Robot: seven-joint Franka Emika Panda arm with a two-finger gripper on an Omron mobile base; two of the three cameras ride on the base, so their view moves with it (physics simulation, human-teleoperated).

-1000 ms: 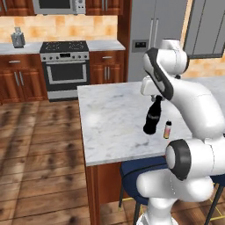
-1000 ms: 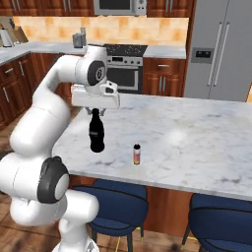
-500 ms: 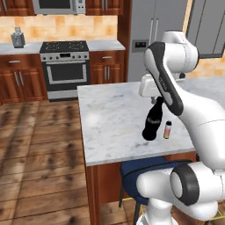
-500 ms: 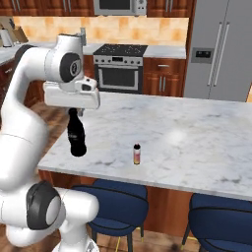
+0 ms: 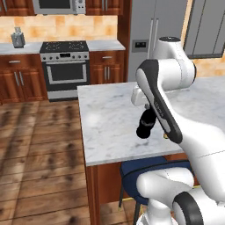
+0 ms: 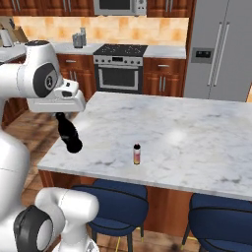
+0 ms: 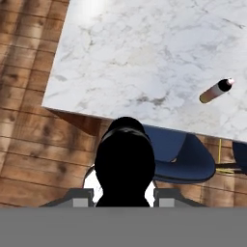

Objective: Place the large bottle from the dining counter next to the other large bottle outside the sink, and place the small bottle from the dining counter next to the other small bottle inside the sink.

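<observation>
My gripper [image 6: 62, 116] is shut on the neck of the large bottle [image 6: 69, 134], a tall all-black one. It hangs tilted in the air over the left end of the dining counter [image 6: 197, 128]. From the left base the large bottle [image 5: 146, 125] slants beside my forearm above the marble dining counter [image 5: 105, 118]. In the hand view the large bottle [image 7: 124, 161] sits between the fingertips [image 7: 80, 195] of my gripper [image 7: 123, 195]. The small bottle [image 6: 137, 154], pale orange with a dark cap, stands near the counter's front edge. The small bottle [image 7: 215, 90] also shows on the dining counter [image 7: 144, 43].
Blue stools [image 6: 115, 202] [image 7: 185, 157] stand under the counter's front edge. Wooden floor [image 5: 39, 149] lies to the counter's left. A stove [image 5: 66, 70] and a steel fridge [image 6: 221, 49] line the back wall.
The arm has swung the held large bottle leftward along the counter towards its left end, and the bottle now tilts. The small bottle has stayed put.
</observation>
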